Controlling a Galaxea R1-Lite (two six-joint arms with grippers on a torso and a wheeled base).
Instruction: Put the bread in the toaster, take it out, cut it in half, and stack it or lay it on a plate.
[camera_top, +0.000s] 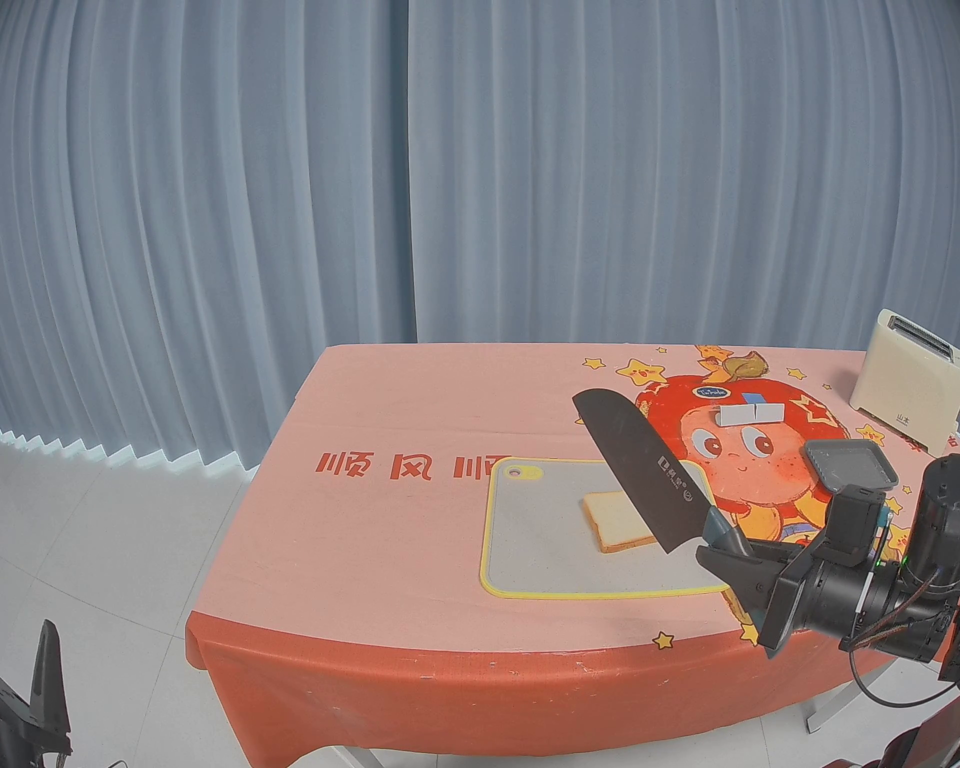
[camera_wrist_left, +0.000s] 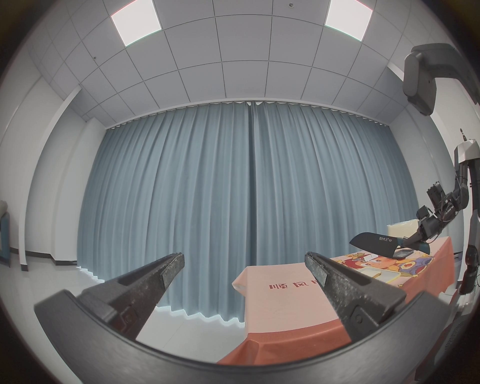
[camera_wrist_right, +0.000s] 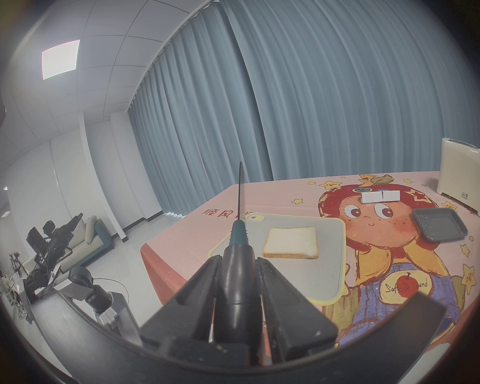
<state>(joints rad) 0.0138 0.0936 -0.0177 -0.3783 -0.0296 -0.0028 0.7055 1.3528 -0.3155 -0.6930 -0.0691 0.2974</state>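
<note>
A slice of bread (camera_top: 618, 522) (camera_wrist_right: 291, 242) lies flat on the grey cutting board (camera_top: 540, 545) (camera_wrist_right: 325, 270) with a yellow rim, near the table's front. My right gripper (camera_top: 728, 556) (camera_wrist_right: 239, 280) is shut on the handle of a black knife (camera_top: 645, 470) (camera_wrist_right: 239, 192) (camera_wrist_left: 376, 242), held in the air above the board's right side, blade pointing up and left over the bread. A cream toaster (camera_top: 908, 380) (camera_wrist_right: 458, 169) stands at the table's far right. A grey plate (camera_top: 850, 464) (camera_wrist_right: 439, 224) lies between toaster and board. My left gripper (camera_wrist_left: 245, 280) hangs open, low and left of the table.
The table (camera_top: 400, 540) wears a pink printed cloth with a cartoon face. A small white tag (camera_top: 750, 413) lies behind the plate. Grey curtains close off the back. Bare cloth stretches left of the board.
</note>
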